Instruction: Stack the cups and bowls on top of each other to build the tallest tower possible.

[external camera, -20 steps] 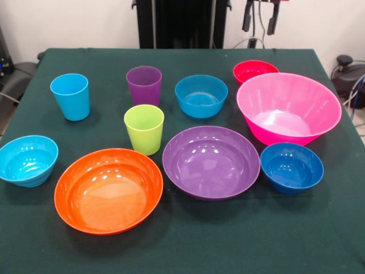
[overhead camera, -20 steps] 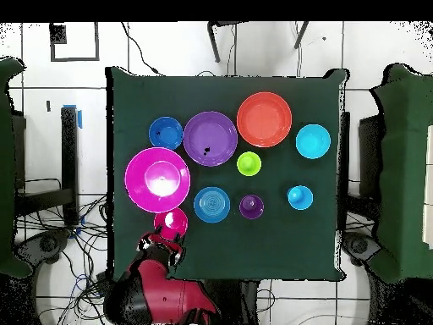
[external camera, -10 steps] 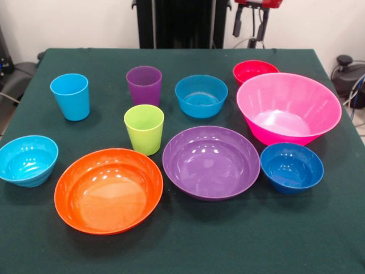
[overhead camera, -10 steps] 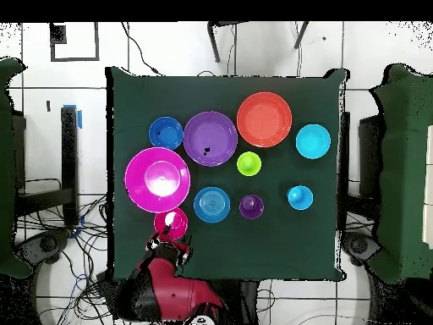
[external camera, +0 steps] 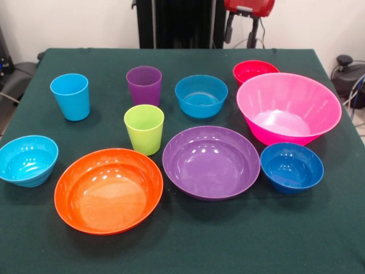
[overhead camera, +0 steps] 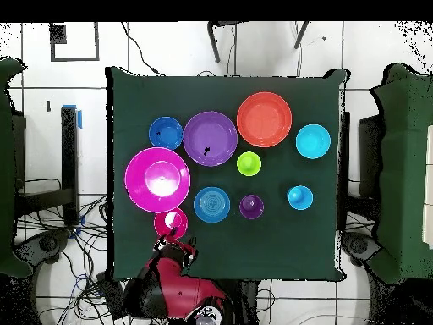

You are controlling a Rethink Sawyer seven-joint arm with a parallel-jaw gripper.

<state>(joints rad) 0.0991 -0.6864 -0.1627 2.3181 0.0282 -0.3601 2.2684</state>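
Open green table [external camera: 188, 240] along the front edge; the far strip is also bare. Cups and bowls stand separately, none stacked. Red bowl [external camera: 254, 69] touches the big pink bowl [external camera: 288, 107], near the far edge. Gripper [external camera: 240, 35] hangs above the far edge, fingers apart, holding nothing.

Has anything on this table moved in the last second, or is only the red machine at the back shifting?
Only the red and black arm moved: its gripper slid sideways along the table's far edge, past the small red plastic bowl, and more of its red body now shows. Nothing was grasped or released. All cups and bowls stayed put on the green table.
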